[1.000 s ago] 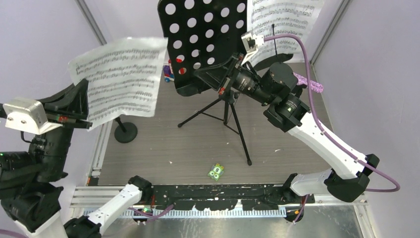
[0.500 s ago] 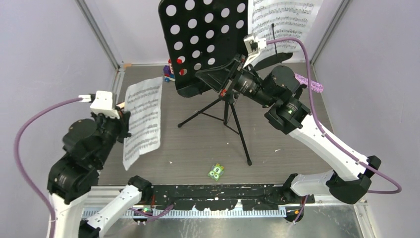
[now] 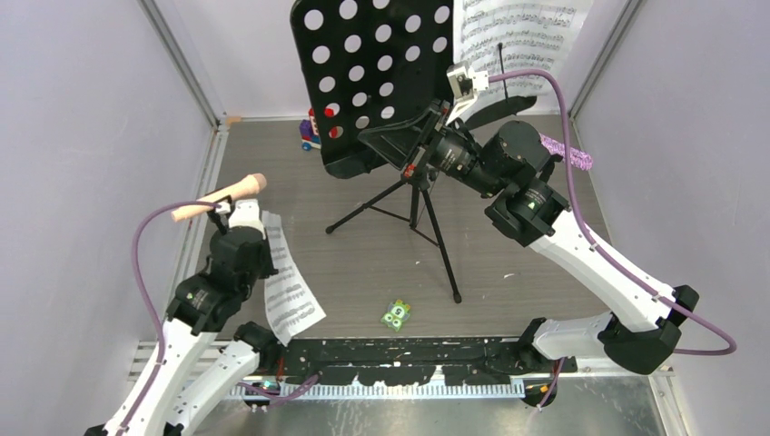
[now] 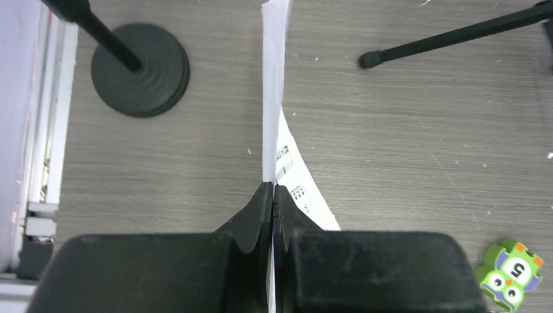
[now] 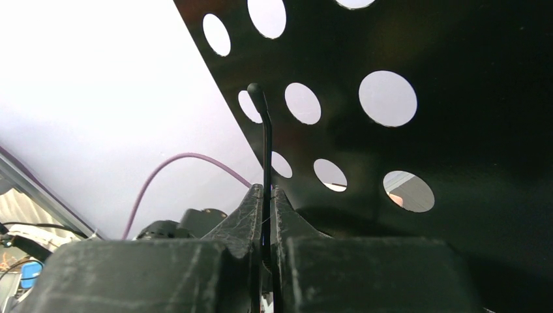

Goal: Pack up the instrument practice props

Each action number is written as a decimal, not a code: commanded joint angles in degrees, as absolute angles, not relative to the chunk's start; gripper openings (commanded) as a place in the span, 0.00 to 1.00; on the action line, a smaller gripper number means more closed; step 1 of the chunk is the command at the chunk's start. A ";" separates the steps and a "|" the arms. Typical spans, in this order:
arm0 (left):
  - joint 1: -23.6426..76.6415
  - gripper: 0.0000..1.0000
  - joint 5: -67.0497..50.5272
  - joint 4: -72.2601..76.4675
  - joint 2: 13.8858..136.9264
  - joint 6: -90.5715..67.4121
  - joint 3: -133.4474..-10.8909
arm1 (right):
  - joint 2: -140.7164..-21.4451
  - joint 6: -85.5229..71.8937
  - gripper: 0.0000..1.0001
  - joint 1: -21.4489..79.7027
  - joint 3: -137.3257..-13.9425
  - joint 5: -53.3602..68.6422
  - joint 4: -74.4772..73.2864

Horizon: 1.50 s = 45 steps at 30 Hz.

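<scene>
White paper is hanging pinched in the left hand (image 4: pixel 272 195), which is pressing together on a sheet-music page (image 4: pixel 274 91). The page is trailing edge-on away from the hand, its long side reaching down toward the tabletop (image 4: pixel 391 150) (no box is showing). A round mic mount (image 4: pixel 140 68) is standing near one side of the page, a tripod leg (image 4: pixel 456 36) on the other. Farther off, the right hand (image 5: pixel 266 195) is clamping a thin black rod (image 5: pixel 264 130) at the music desk (image 3: pixel 372 64).
</scene>
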<state>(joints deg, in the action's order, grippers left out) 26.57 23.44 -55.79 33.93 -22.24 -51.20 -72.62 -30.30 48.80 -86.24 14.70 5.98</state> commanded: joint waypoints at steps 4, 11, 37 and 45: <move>26.54 0.00 32.57 -46.75 33.25 -27.62 -46.37 | -70.57 -29.59 0.01 49.13 -85.56 16.08 5.92; 26.54 0.62 37.60 -46.53 34.76 -26.42 -48.43 | -70.81 -29.42 0.06 49.12 -85.61 16.50 6.06; 26.57 0.73 21.00 -47.41 19.59 -10.75 -66.20 | -65.21 -22.42 0.53 49.11 -90.21 11.79 -3.55; 26.55 0.64 5.64 -52.21 24.49 -5.81 -87.22 | -53.07 -9.49 0.63 49.11 -87.64 -0.66 -17.24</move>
<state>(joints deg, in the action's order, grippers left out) 26.57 16.73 -51.03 20.01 -9.23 -79.75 -59.40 -17.52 48.88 -88.66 9.04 -11.68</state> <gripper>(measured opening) 0.687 0.610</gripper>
